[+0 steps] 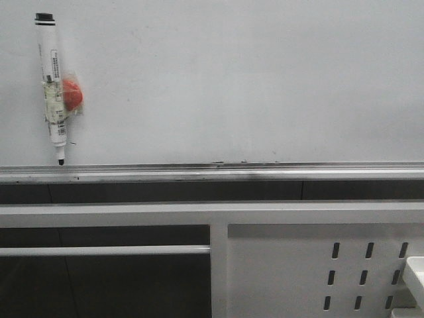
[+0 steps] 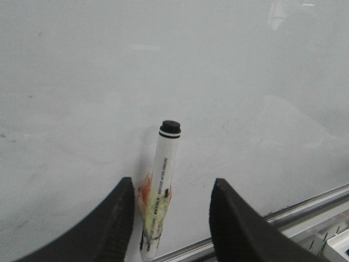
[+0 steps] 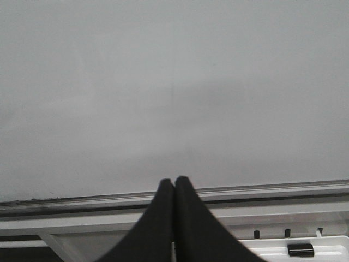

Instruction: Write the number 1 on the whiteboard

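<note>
The whiteboard point(image 1: 238, 79) fills the upper front view, with its silver rail point(image 1: 212, 173) below; no number 1 shows on it. A white marker point(image 1: 52, 86) with a black cap hangs upright at the board's left, tip down near the rail, with yellowed tape and a red magnet point(image 1: 73, 94) at its middle. In the left wrist view the marker point(image 2: 161, 188) stands between the spread fingers of my left gripper point(image 2: 172, 188), which is open and closer to one finger point(image 2: 117, 213). My right gripper point(image 3: 174, 183) is shut with nothing in it, facing the bare whiteboard point(image 3: 174, 82).
Below the rail runs a white metal frame point(image 1: 212, 213) with a perforated panel point(image 1: 364, 265) at the lower right. A white tray edge point(image 1: 416, 275) shows at the far right. Small dark specks sit on the board just above the rail point(image 1: 228, 161).
</note>
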Controlling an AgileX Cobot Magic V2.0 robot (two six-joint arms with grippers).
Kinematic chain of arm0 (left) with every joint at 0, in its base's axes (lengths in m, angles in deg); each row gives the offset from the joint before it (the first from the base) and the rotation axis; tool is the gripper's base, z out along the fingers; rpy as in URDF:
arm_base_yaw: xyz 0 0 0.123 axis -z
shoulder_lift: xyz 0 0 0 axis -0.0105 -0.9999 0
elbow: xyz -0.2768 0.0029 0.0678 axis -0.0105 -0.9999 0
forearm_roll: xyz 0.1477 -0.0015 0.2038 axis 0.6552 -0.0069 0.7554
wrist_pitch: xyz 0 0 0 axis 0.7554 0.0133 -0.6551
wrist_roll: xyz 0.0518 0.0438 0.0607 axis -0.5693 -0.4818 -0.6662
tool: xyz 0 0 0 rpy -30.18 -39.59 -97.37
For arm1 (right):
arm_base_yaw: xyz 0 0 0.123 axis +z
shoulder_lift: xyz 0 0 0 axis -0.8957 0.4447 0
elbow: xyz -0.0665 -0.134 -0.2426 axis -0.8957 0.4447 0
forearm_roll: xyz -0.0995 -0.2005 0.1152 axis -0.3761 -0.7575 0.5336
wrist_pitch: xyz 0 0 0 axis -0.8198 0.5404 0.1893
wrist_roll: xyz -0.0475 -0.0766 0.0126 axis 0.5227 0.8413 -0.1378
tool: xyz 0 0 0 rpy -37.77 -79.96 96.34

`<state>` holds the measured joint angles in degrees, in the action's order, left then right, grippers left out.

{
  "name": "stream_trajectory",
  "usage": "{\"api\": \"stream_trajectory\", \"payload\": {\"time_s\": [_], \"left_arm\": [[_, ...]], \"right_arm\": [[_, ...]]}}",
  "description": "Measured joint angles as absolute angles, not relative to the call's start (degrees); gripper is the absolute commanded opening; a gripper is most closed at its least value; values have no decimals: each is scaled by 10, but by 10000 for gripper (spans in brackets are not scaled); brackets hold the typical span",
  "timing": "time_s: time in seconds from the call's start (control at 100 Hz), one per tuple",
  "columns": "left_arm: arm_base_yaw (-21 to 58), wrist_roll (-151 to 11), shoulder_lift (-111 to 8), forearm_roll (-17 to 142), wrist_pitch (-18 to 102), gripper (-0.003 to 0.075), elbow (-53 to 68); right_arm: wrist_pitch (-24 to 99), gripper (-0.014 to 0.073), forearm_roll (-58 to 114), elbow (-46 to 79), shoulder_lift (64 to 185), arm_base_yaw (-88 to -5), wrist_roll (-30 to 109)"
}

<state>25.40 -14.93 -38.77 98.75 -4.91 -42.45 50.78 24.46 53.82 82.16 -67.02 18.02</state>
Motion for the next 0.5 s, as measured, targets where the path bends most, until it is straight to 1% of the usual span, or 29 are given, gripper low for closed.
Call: {"api": "stream_trajectory", "payload": {"time_s": [0.17, 0.24, 0.36, 0.5], "left_arm": [[404, -384, -408, 750, -43, 287, -433], [452, -452, -431, 662, -59, 288, -434], [524, -494, -492, 571, -135, 288, -447], [549, -502, -569, 508, -215, 288, -453]], "right_arm": [[508, -69, 245, 538, 822, -670, 180], [508, -69, 245, 538, 822, -670, 180], [508, -69, 245, 538, 822, -670, 180], [508, -69, 245, 538, 822, -670, 180]]}}
